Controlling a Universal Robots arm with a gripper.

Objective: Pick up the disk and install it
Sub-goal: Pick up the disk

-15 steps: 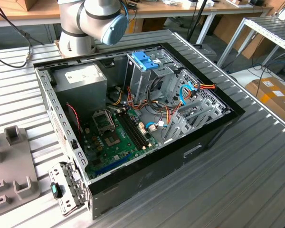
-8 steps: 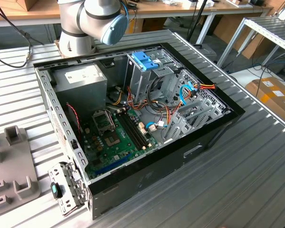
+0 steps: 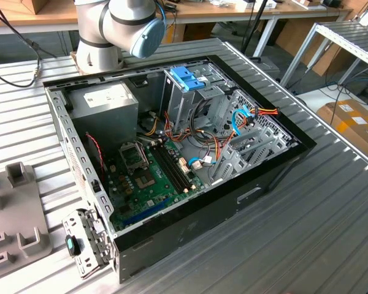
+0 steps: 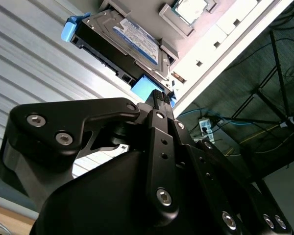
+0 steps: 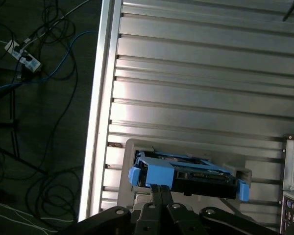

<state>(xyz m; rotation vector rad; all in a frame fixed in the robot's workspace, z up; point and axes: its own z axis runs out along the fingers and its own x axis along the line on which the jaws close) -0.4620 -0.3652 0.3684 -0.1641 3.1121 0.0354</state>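
One disk (image 5: 201, 176) – its blue end just at tips of closed jaws

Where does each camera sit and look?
Exterior view: off the arm, looking down into the open computer case; the arm's joint shows.
First wrist view: on the arm, looking past the gripper at the disk and ribbed table.
Second wrist view: on the arm, looking along the gripper at the disk.
Wrist views share gripper and disk.

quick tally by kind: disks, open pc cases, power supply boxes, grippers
disk: 1
open pc case: 1
power supply box: 1
gripper: 1
total: 4
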